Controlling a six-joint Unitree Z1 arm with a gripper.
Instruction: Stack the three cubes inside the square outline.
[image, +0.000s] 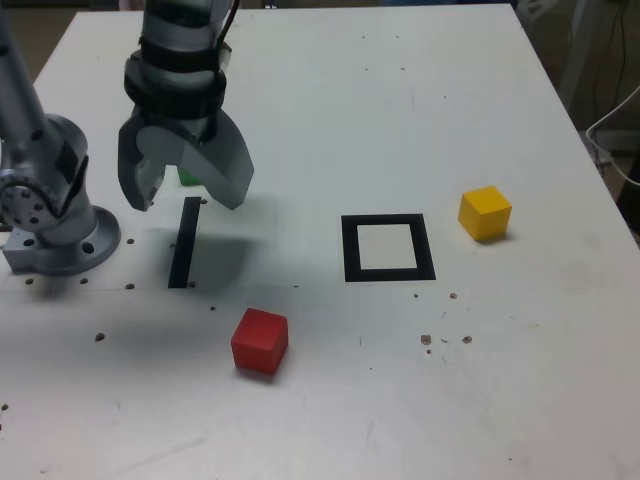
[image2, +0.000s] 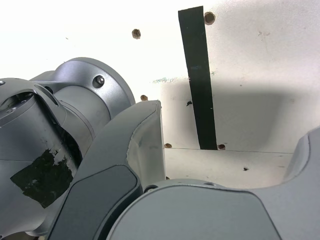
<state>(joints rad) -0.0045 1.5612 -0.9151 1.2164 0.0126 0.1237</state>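
Presently, we have the red cube (image: 260, 342) nearest the near edge of the white tabletop (image: 540, 370), toward the exterior view's left. The yellow cube (image: 485, 214) sits near the tabletop's edge on the exterior view's right, just beside the square outline (image: 388, 275), whose white middle is bare. Of the green cube (image: 190, 177) we see only a sliver, behind the gripper (image: 187, 206), toward the far left corner.

We judge the cubes light and stiff, perhaps foam or painted wood, hardly fragile, with flat faces that might slip if pinched near a corner. We would take each by two opposite side faces, at mid-height, square to the jaws; the red and yellow ones look turned relative to the outline, so the wrist may need some rotation.

Our arm (image: 183, 62) reaches in from the exterior view's upper left, its gripper pointing down above the tabletop, near the black strip (image: 185, 243). The fingers stand wide apart, with nothing between them.
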